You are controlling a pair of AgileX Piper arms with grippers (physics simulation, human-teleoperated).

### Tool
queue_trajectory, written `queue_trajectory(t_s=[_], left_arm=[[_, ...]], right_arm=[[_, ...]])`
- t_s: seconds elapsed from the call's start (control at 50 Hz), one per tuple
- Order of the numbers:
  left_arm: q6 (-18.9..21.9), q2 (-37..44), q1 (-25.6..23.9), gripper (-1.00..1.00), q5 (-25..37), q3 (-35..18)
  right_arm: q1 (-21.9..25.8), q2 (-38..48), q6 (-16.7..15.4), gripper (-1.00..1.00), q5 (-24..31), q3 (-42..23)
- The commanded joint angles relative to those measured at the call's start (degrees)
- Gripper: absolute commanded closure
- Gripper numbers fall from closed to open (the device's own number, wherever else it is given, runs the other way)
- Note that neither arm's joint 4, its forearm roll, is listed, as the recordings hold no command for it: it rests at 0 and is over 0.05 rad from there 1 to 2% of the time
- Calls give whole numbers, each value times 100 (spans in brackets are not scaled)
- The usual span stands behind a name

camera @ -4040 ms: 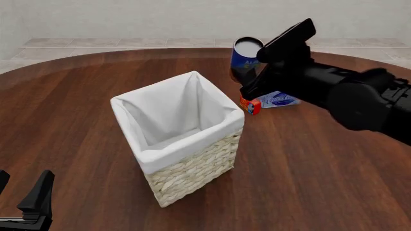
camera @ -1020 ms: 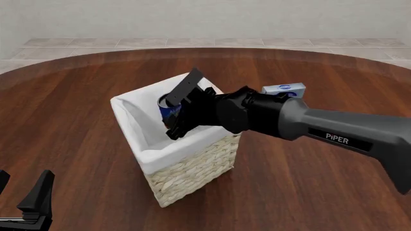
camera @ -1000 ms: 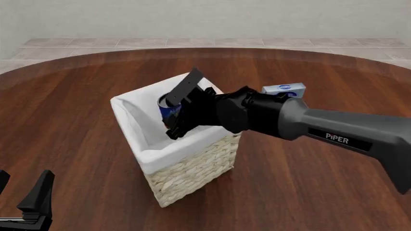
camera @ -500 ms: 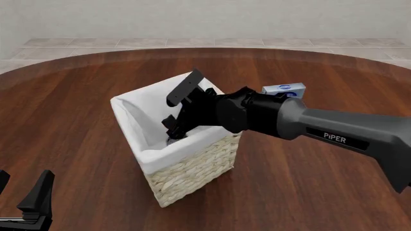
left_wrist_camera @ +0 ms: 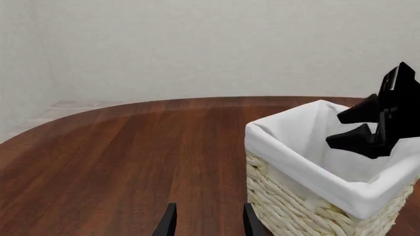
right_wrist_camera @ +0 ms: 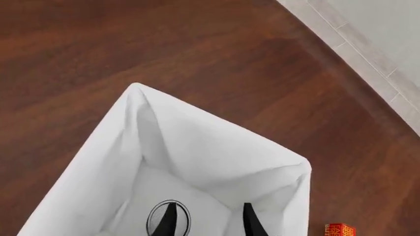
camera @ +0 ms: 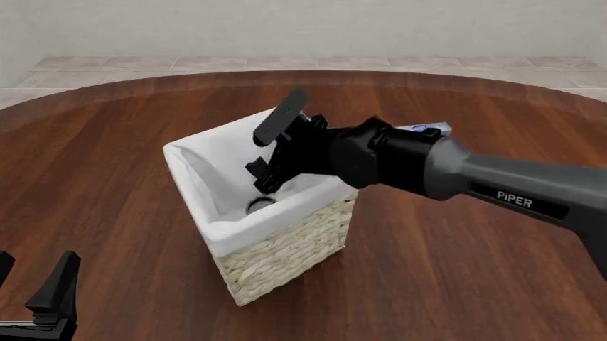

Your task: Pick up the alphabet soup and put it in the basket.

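The alphabet soup [camera: 261,206] stands at the bottom of the basket [camera: 284,249]; only its round silvery top shows. In the right wrist view that same top [right_wrist_camera: 168,218] lies on the white lining, partly behind one finger. My right gripper [camera: 270,149] hangs open over the basket's mouth, above the can and apart from it, with nothing between its fingers [right_wrist_camera: 252,222]. My left gripper [camera: 38,302] sits open and empty low at the near left, well away from the basket [left_wrist_camera: 315,196].
A blue-and-white box [camera: 431,128] peeks out behind the right arm on the far side of the basket. A small orange-red box [right_wrist_camera: 338,230] lies on the table beside the basket. The round wooden table's [camera: 114,177] far edge curves behind them.
The right gripper opened over the basket and let go of the can, which dropped to the bottom. The gripper has since lifted slightly. The left arm has not moved.
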Motion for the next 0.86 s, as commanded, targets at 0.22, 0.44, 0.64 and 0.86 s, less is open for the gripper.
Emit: queue_trajectory(t_s=[0.22,0.44,0.64,0.86], left_arm=[[0,0,0,-100,0,0],[0,0,0,-100,0,0],[0,0,0,-100,0,0],[0,0,0,-100,0,0]], right_arm=[[58,-684,-23,-100,54,-137],[165,-1127,-7,-100,147,-187],[145,-1428,-34,-100,247,-343],[192,-1749,-12,-100,283,-406]])
